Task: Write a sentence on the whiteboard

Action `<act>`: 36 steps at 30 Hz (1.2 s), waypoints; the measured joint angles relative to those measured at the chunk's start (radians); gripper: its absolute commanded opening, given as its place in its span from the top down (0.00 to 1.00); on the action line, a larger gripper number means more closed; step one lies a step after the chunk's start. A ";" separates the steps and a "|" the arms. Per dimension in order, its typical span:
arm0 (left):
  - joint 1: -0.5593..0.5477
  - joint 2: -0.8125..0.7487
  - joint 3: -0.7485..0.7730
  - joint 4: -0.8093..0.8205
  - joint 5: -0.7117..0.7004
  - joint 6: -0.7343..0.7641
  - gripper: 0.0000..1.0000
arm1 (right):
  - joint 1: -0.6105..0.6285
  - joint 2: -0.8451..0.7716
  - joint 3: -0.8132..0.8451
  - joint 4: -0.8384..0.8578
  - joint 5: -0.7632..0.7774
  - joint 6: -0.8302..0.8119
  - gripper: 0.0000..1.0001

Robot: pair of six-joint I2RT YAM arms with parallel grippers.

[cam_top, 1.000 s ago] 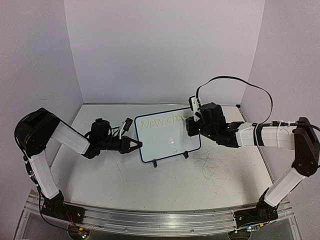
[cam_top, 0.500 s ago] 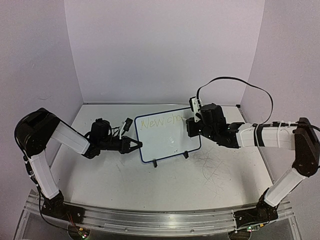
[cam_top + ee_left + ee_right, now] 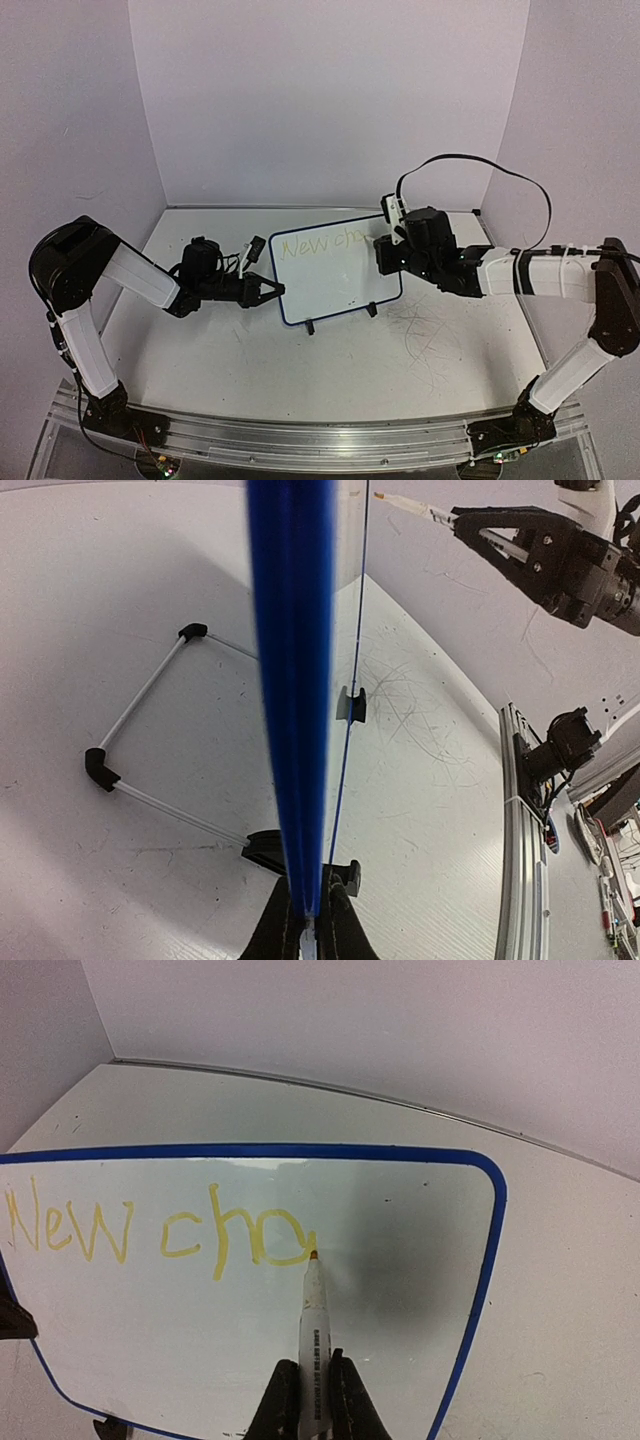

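Light is bright, soft and even. My left wrist view shows the whiteboard (image 3: 290, 680) edge as a blurred blue smear, fisheye bend at the borders; my right wrist view is sharp, soft grey shadow beside the marker (image 3: 313, 1320).

Plain booth, pale lilac walls (image 3: 330, 100) on three sides, even light.
Scuffed white tabletop (image 3: 300, 370) with thin grey scribble marks (image 3: 425, 335) right of centre; ribbed aluminium rail (image 3: 320, 440) along near edge.
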 measured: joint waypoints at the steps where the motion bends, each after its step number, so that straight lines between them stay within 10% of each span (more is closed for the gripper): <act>1: 0.000 0.000 0.000 0.000 0.000 0.000 1.00 | 0.000 -0.008 0.000 -0.001 -0.004 0.000 1.00; 36: 0.000 0.000 0.000 -0.001 -0.001 0.003 1.00 | -0.008 0.024 0.038 0.010 0.021 -0.014 1.00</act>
